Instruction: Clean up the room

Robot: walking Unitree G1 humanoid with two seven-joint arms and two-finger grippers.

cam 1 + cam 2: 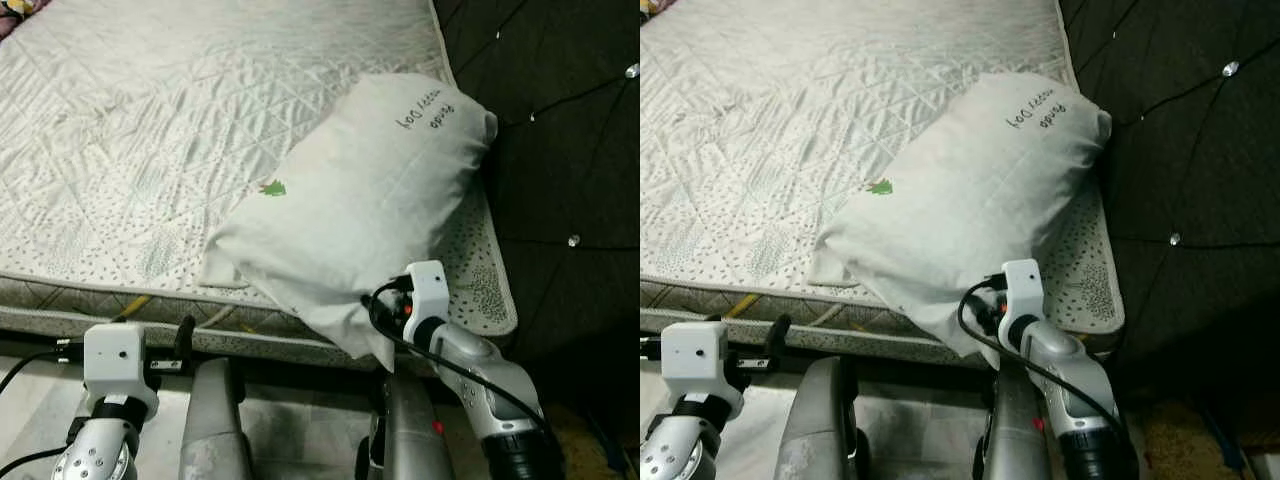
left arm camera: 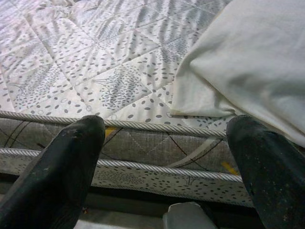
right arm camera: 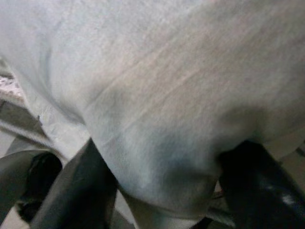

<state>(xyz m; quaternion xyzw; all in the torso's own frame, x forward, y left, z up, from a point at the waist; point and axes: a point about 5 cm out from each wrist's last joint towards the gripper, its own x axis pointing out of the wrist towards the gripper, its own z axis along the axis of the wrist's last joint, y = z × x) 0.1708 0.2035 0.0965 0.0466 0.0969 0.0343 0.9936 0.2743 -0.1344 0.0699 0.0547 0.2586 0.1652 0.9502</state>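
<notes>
A white pillow point(image 1: 365, 200) with dark handwriting lies on the quilted mattress point(image 1: 150, 130) at its near right corner and hangs over the edge. My right gripper point(image 3: 167, 191) is at that hanging corner, shut on the pillow point(image 3: 157, 95), whose fabric bulges between the two black fingers. In the eye views one of those fingers shows in front of the pillow, and the right wrist point(image 1: 426, 295) shows just below it. My left gripper point(image 2: 164, 167) is open and holds nothing, level with the mattress side, left of the pillow and clear of it.
A dark tufted padded panel point(image 1: 560, 150) stands right beside the bed, close to the pillow. The mattress's piped side point(image 2: 143, 148) faces me. Pale floor point(image 1: 30, 410) and my own grey legs point(image 1: 215, 420) are below.
</notes>
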